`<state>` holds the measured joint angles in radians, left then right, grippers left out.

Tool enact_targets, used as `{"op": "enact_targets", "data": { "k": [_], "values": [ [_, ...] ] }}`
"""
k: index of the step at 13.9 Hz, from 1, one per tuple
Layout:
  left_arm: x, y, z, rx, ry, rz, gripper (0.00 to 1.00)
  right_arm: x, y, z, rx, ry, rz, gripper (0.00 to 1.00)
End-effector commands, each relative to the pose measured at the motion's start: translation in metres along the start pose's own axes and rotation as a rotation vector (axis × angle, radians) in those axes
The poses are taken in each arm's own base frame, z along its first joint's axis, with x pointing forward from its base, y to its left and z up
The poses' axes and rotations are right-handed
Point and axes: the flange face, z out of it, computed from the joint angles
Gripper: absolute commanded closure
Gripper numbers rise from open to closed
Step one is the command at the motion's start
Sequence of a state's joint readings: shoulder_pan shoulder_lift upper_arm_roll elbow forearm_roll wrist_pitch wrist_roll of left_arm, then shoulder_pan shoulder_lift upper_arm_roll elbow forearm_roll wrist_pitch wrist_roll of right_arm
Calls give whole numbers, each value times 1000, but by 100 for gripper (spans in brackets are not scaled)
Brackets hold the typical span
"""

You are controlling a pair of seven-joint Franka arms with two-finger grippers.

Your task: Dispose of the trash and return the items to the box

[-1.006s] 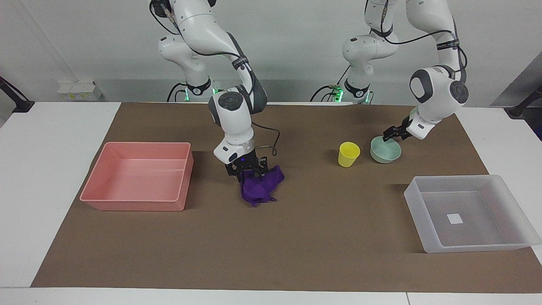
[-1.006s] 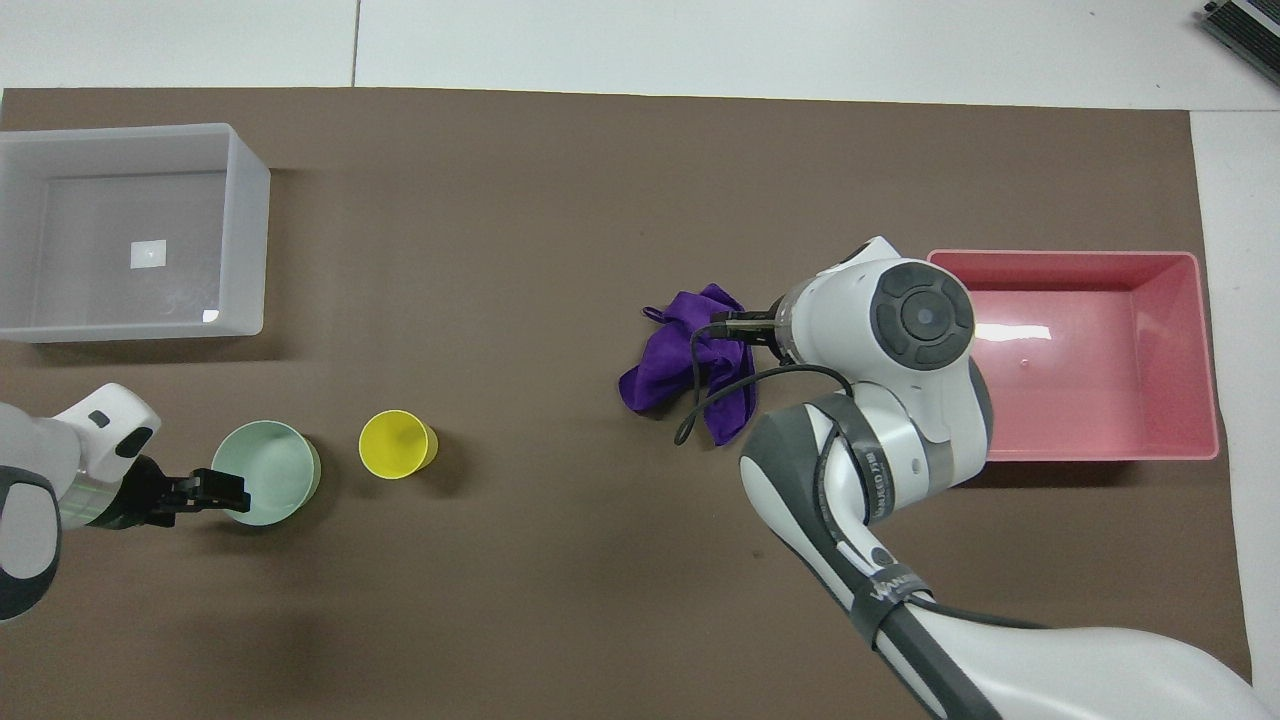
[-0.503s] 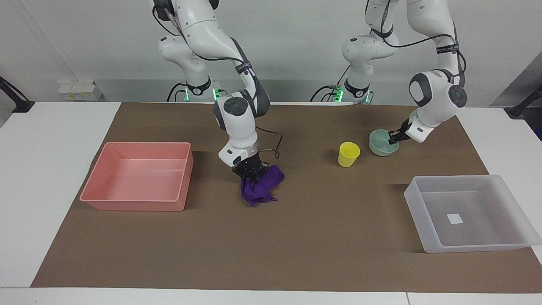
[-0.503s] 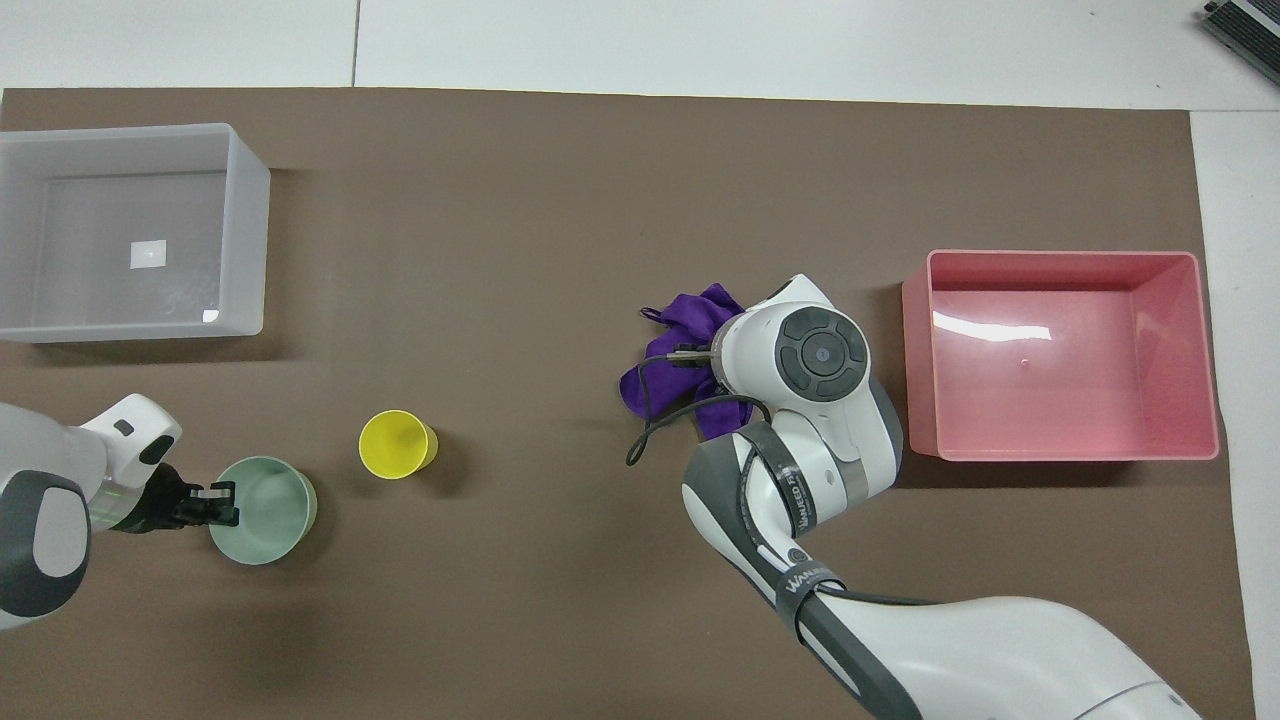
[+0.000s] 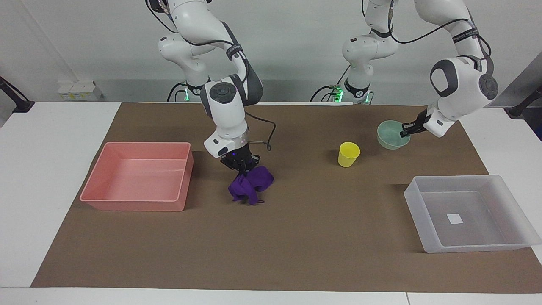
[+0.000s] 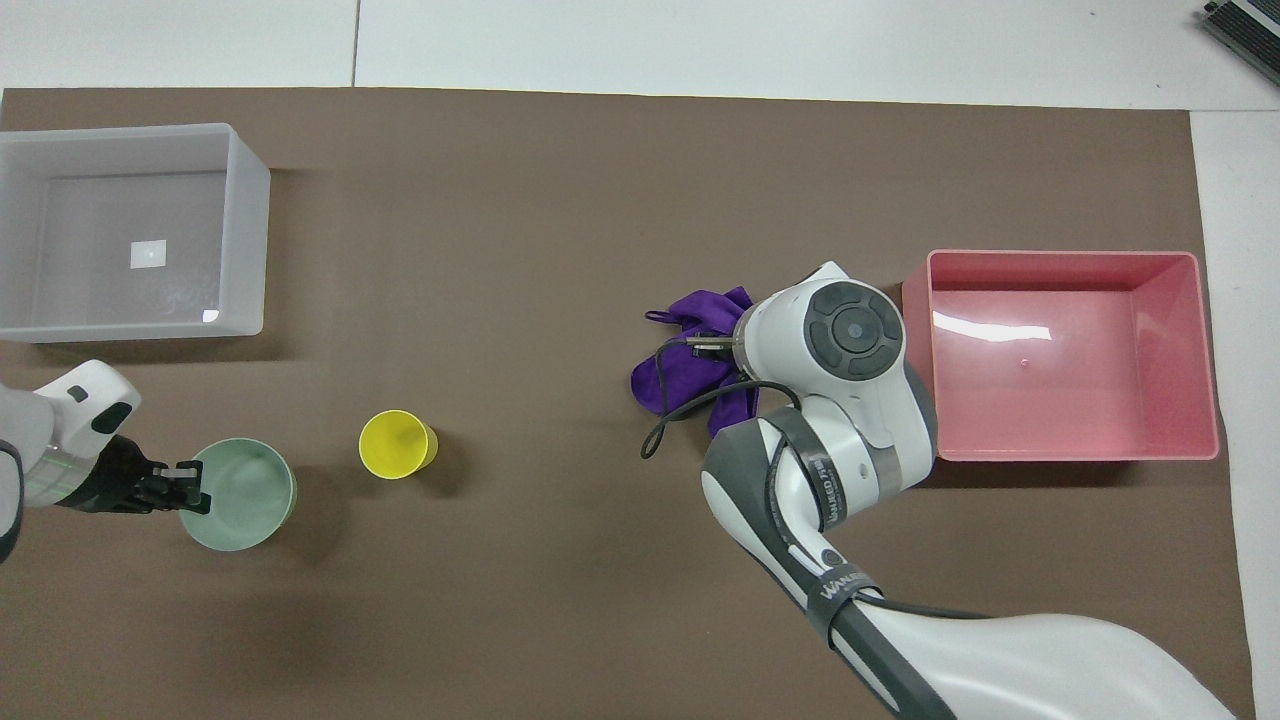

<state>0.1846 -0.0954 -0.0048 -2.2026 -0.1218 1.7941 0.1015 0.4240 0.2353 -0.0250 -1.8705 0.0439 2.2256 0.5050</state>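
Observation:
The purple fabric (image 5: 250,184) hangs bunched from my right gripper (image 5: 242,166), which is shut on its top; its lower end is at or just above the mat. In the overhead view the fabric (image 6: 685,345) shows beside the right wrist, which hides the fingers. My left gripper (image 5: 405,132) is shut on the rim of the mint-green bowl (image 5: 391,135) and holds it a little above the mat; both show in the overhead view, gripper (image 6: 188,496) and bowl (image 6: 240,495). The yellow cup (image 5: 349,154) (image 6: 398,444) stands upright beside the bowl. The translucent box (image 5: 417,203) (image 6: 250,230) is empty.
An empty pink tub (image 5: 144,144) (image 6: 1070,258) sits at the right arm's end of the table, beside the hanging fabric. A brown mat (image 5: 322,237) covers the table's middle.
My right gripper has closed on the fabric, gathered it and lifted it a little. My left gripper has closed on the bowl's rim and lifted it away from the cup.

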Motion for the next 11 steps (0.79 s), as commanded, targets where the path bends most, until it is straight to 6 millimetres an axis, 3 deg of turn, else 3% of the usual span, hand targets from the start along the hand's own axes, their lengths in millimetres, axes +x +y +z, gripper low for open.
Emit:
{"op": "enact_targets", "data": {
  "k": [1, 3, 4, 5, 7, 9, 11],
  "values": [
    [12, -8, -60, -23, 1, -3, 100, 4, -5, -60, -6, -16, 30, 100],
    [43, -15, -102, -24, 45, -12, 100, 2, 10, -107, -45, 3, 16, 100],
    [65, -19, -114, -27, 78, -13, 100, 6, 35, -135, -66, 40, 29, 100],
    [87, -38, -124, -32, 106, -34, 100, 10, 61, -155, -72, 52, 32, 100],
    [130, -52, -124, -34, 146, -47, 100, 18, 119, -184, -88, 46, -17, 100],
    [174, -59, -115, -20, 262, -48, 100, 30, 175, -188, -101, 38, -31, 100],
    [206, -69, -91, -9, 354, -62, 100, 38, 230, -178, -100, 34, -61, 100]
  ]
}}
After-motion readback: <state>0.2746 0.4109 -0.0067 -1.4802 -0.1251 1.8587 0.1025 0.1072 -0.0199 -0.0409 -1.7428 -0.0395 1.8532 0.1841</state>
